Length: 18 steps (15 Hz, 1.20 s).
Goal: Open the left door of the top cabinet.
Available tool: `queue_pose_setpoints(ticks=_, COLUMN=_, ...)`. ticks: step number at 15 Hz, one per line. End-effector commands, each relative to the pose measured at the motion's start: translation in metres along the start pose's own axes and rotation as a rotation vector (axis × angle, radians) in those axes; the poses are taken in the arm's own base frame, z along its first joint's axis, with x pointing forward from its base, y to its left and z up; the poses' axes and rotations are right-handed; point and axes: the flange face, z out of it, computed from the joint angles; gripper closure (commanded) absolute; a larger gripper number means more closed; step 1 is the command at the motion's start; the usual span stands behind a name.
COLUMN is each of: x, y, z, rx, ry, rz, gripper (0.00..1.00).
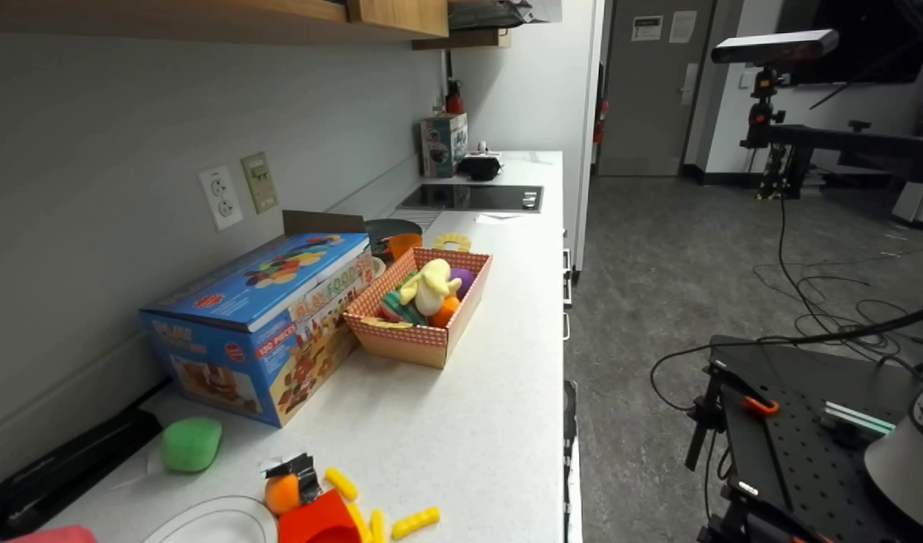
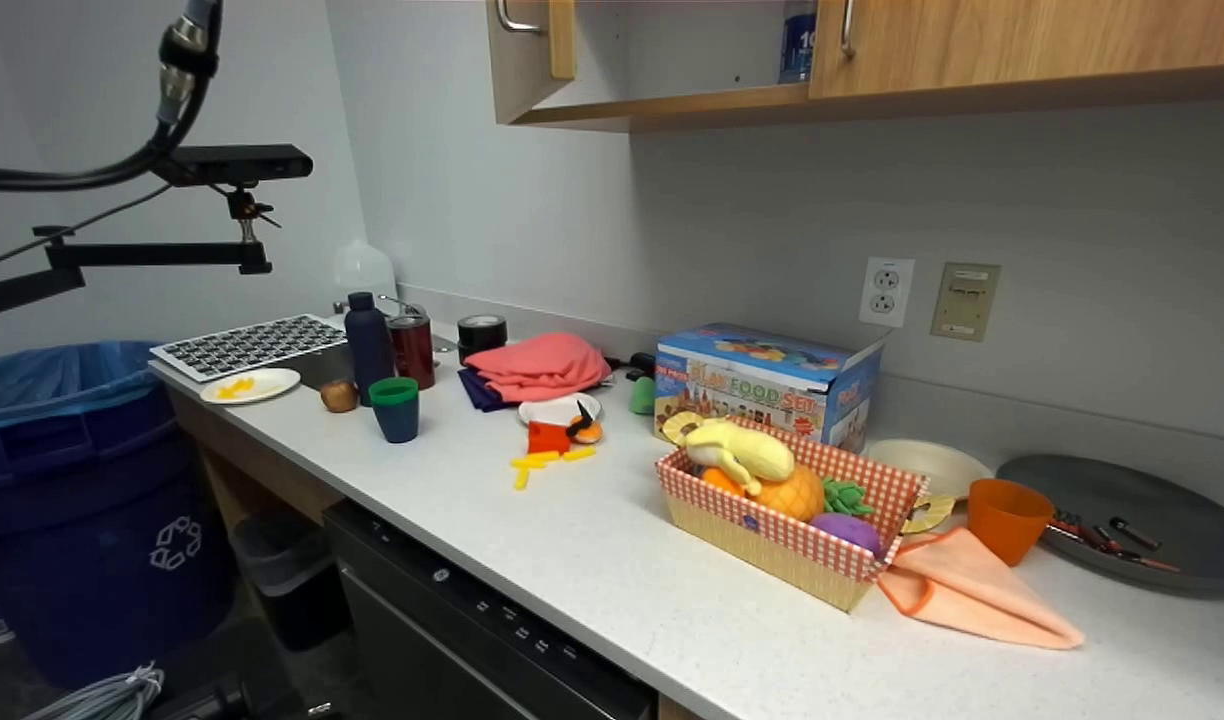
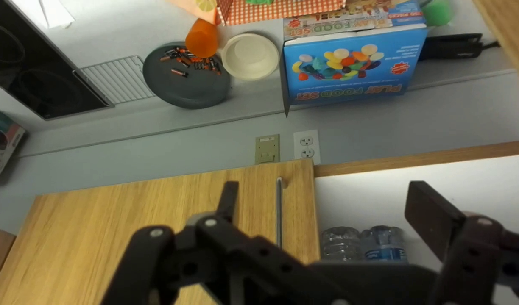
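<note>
- Holding Robotiq gripper (image 3: 323,188) jaws apart, toward five o'clock, wrist view.
- Showing left door (image 2: 522,65) of top cabinet (image 2: 1032,45) open, twelve o'clock, in an exterior view (plastic bottles (image 3: 342,242) inside).

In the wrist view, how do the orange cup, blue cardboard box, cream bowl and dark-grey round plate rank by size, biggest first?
1. Blue cardboard box
2. Dark-grey round plate
3. Cream bowl
4. Orange cup
</note>
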Motion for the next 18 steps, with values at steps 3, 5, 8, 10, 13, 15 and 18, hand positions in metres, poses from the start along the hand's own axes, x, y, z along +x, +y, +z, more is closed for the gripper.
queue_pose_setpoints(ticks=3, x=-0.033, y=-0.048, z=-0.028, rx=0.156, ry=-0.041, rz=-0.054, gripper=0.0)
queue_pose_setpoints(ticks=5, x=-0.042, y=-0.06, z=-0.035, rx=0.202, ry=-0.053, rz=-0.079, gripper=0.0)
queue_pose_setpoints(ticks=8, x=-0.051, y=-0.086, z=-0.04, rx=0.29, ry=-0.069, rz=-0.134, gripper=0.0)
queue_pose_setpoints(ticks=10, x=-0.055, y=-0.11, z=-0.042, rx=0.351, ry=-0.079, rz=-0.187, gripper=0.0)
queue_pose_setpoints(ticks=13, x=-0.06, y=-0.119, z=-0.047, rx=0.4, ry=-0.088, rz=-0.232, gripper=0.0)
queue_pose_setpoints(ticks=15, x=-0.061, y=-0.125, z=-0.05, rx=0.431, ry=-0.09, rz=-0.261, gripper=0.0)
queue_pose_setpoints(ticks=18, x=-0.061, y=-0.129, z=-0.05, rx=0.483, ry=-0.094, rz=-0.294, gripper=0.0)
